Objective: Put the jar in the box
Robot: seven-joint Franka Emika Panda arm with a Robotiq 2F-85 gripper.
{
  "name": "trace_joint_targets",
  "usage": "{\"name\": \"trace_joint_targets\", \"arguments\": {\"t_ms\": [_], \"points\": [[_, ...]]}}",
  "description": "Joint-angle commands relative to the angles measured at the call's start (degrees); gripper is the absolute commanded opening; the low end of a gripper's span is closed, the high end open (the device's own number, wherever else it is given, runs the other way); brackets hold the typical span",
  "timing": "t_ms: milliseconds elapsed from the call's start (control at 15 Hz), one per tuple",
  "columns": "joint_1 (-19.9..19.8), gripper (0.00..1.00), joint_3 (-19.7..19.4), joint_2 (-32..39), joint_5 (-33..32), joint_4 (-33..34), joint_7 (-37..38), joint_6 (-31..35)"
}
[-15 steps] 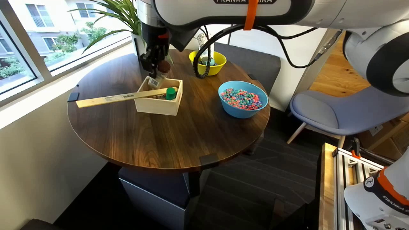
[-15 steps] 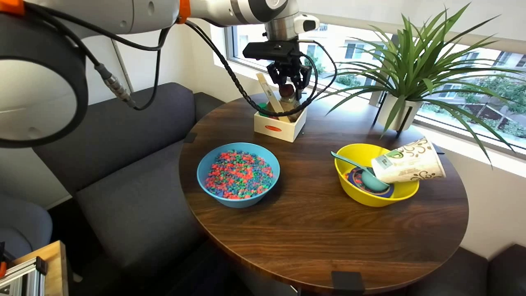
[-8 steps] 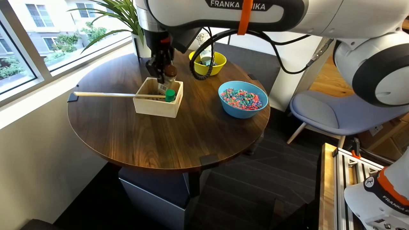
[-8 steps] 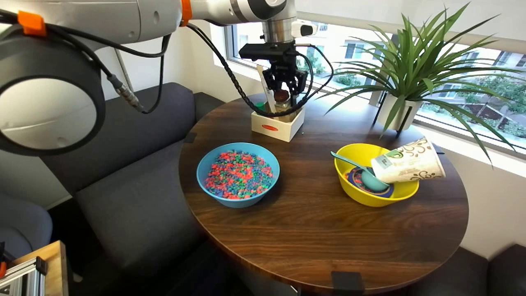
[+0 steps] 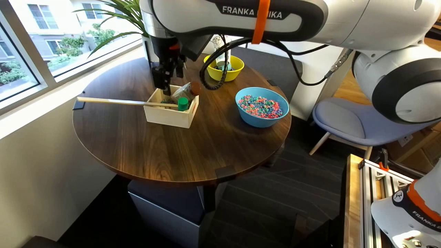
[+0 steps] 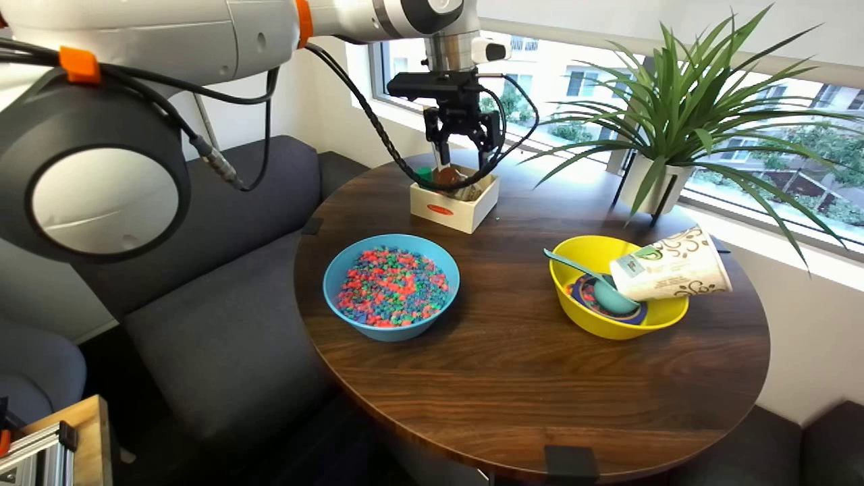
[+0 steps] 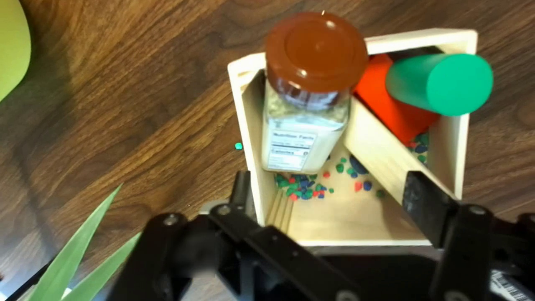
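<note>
"What's changed?"
"The jar [image 7: 310,100] is loose now — tipped inside the box [image 5: 167,117], leaning over one side, with the pincer [image 7: 329,188] spread wide. Placing looks done."
"Anything in the way?"
"The stick [image 5: 124,102] beside the jar might snag the pincer; the blue bowl [image 5: 259,122] sits well apart on the worktop [image 6: 533,398]."

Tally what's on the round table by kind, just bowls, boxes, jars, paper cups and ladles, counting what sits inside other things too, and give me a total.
Blue bowl and yellow bowl: 2 bowls
Wooden box: 1
Brown-lidded jar: 1
Paper cup: 1
Teal ladle: 1
Total: 6
</note>
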Motion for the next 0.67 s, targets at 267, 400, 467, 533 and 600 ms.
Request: {"name": "trace_joint_targets", "arguments": {"t_ms": [267, 400, 467, 533, 600], "points": [[-0.8, 1.00, 0.1, 0.1, 1.4, 6.4, 3.4, -1.2], [-1.9, 1.00, 0.5, -1.9, 1.7, 6.9, 1.7, -2.7], [-2.5, 1.00, 1.0, -2.7, 2.0, 7.0, -0.3, -2.8], [-1.4, 1.00, 0.1, -1.2, 0.5, 6.3, 1.5, -0.4], [-1.9, 1.00, 0.2, -1.9, 0.6, 6.7, 0.8, -0.7]]}}
